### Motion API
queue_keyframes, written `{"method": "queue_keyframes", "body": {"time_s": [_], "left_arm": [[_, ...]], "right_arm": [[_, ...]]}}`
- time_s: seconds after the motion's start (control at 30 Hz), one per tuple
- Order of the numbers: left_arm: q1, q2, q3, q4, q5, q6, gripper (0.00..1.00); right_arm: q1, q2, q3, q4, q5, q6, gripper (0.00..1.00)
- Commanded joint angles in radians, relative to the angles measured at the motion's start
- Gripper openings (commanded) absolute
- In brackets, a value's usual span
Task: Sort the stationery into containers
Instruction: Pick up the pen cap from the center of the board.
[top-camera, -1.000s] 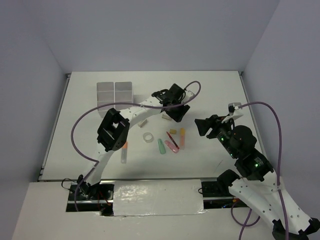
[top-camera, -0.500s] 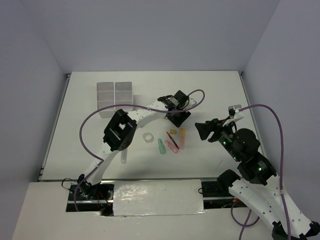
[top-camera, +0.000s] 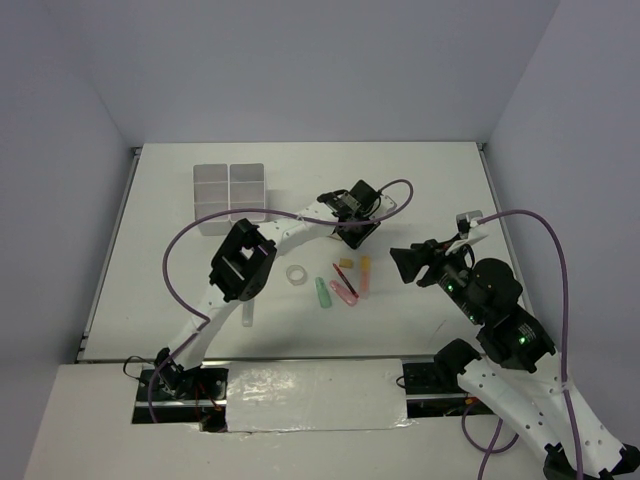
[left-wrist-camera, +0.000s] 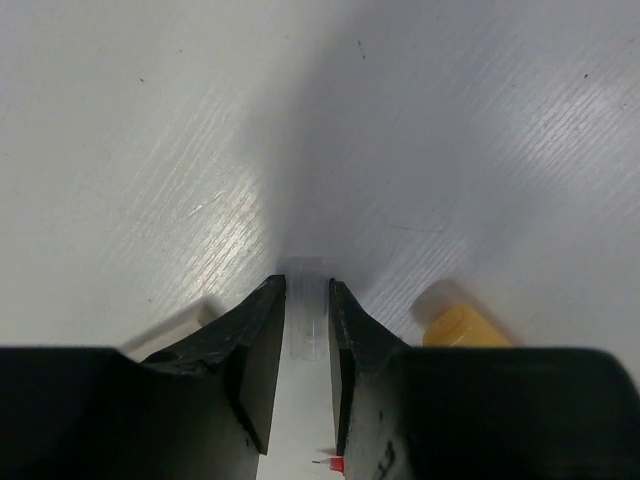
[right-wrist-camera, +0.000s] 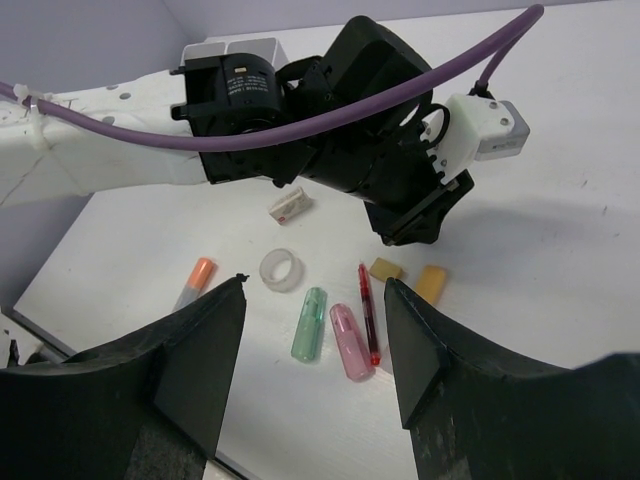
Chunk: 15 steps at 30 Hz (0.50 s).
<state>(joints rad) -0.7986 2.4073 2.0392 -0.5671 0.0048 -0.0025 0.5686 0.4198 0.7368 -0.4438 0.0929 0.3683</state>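
Both jaws of the left gripper (left-wrist-camera: 307, 290) are just now squeezing in, pinching a small pale block (left-wrist-camera: 305, 325) well apart from the white box (top-camera: 230, 190), so lifting looks next. The right gripper (right-wrist-camera: 315, 288) is hanging spread open

Arm links (top-camera: 292, 220): white, black joints.
Cables (top-camera: 166, 265): purple.
Left end effector (left-wrist-camera: 307, 297), right end effector (right-wrist-camera: 315, 290): black fingers.

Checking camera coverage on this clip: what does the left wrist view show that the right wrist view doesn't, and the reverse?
Left wrist only: a small pale block between the left gripper's close-set fingers.
Right wrist only: the tape ring, green marker, pink marker, organiser box and the open right gripper.
Both: the white table and a yellow-orange piece beside the left gripper.
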Motion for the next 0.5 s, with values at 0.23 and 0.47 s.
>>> {"method": "queue_keyframes", "body": {"time_s": [0.23,0.47], "left_arm": [[-0.004,0.023,-0.001,-0.059,0.001,0.012,0.46],[-0.004,0.012,-0.013,-0.066,0.000,0.012,0.42]], "right_arm": [[-0.004,-0.001,0.042,0.008,-0.015,-0.022,0.65],[-0.004,-0.006,0.047,0.007,-0.019,-0.022,0.65]]}}
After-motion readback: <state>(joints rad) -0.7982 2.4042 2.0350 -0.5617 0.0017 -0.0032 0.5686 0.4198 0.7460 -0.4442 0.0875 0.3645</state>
